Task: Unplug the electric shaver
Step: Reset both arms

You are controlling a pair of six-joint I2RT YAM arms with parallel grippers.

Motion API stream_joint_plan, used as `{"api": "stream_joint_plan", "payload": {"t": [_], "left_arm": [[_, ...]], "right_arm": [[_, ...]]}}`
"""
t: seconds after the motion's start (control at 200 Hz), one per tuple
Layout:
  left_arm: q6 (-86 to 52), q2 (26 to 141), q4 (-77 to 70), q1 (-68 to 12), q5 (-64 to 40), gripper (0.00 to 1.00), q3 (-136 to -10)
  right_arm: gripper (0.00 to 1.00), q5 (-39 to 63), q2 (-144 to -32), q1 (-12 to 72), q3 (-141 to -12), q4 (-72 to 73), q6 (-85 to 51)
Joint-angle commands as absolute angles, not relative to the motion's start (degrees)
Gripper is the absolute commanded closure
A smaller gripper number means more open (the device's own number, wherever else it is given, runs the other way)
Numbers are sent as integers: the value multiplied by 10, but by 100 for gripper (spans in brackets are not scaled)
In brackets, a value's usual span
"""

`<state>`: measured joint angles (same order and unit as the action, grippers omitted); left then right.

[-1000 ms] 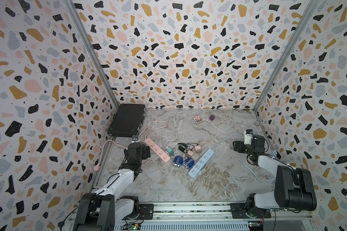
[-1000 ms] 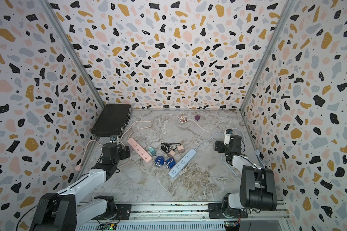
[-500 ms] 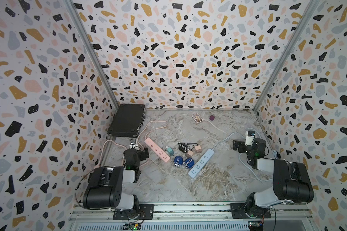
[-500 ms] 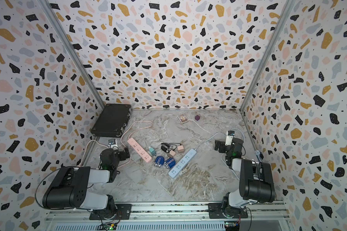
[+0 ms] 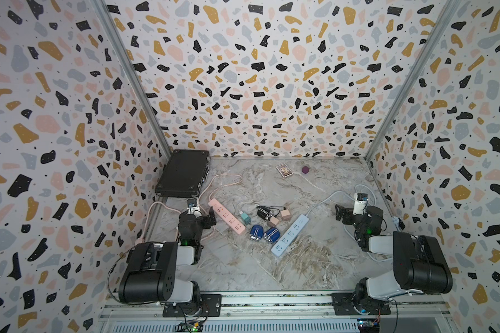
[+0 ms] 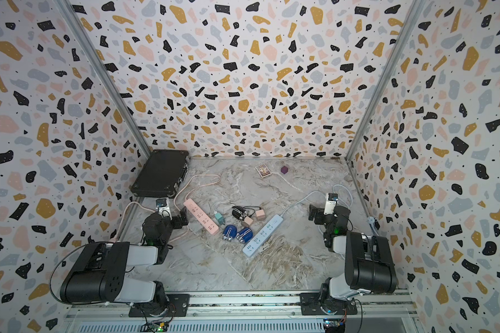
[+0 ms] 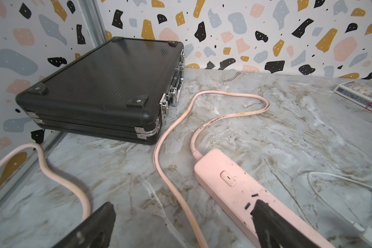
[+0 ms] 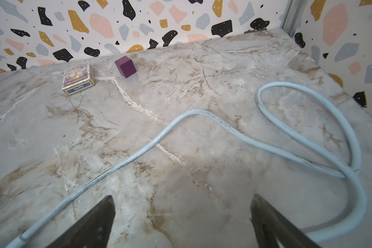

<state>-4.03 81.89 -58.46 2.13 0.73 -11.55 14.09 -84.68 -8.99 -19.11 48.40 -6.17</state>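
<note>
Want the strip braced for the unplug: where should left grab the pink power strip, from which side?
Pinch the pink power strip across its narrow width at the switch end, coming straight down from above. It lies flat, long and slim, so likely only the long edges fit between the fingers; that end has no plugs in it and sits nearest the open left gripper.

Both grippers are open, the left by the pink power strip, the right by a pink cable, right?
Not quite: the right wrist view shows the cable by the right gripper is light blue, not pink. Both are open, and the left gripper is by the pink power strip.
</note>
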Motion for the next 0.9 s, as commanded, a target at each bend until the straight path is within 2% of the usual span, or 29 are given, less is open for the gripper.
{"api": "stream_joint_plan", "payload": {"t": [0.0, 0.125, 0.2, 0.25, 0.315, 0.38, 0.43, 0.456, 0.516, 0.596, 0.641, 0.711, 0.896], "left_arm": [[-42, 823, -640, 23, 12, 0, -107], [-12, 820, -546, 23, -59, 0, -156], [-35, 814, -586, 23, -6, 0, -131], [-48, 817, -620, 23, 32, 0, -112], [-46, 823, -626, 23, 30, 0, -113], [-42, 822, -561, 23, 14, 1, -146], [-39, 821, -514, 23, 5, 0, -172], [-39, 816, -514, 23, 1, 0, -168], [-43, 813, -536, 23, 10, 0, -154], [-42, 823, -563, 23, 13, 0, -149], [-36, 826, -553, 23, -1, 0, -156], [-36, 819, -530, 23, -6, 0, -163], [-28, 821, -517, 23, -18, 0, -172]], "right_arm": [[0, 125, -832, -91, -174, 537, -67], [0, 122, -832, -90, -176, 535, -65], [1, 65, -849, -68, -156, 568, -52], [1, 69, -890, -67, -144, 656, -62], [1, 39, -847, -65, -159, 553, -59], [1, 47, -883, -62, -151, 628, -62], [1, 41, -858, -62, -160, 571, -58], [1, 35, -852, -60, -166, 546, -57], [1, 41, -878, -58, -166, 594, -58], [1, 34, -860, -56, -177, 540, -53], [1, 35, -875, -55, -171, 578, -55], [1, 31, -859, -54, -179, 538, -53], [1, 33, -871, -53, -174, 565, -53]]}}
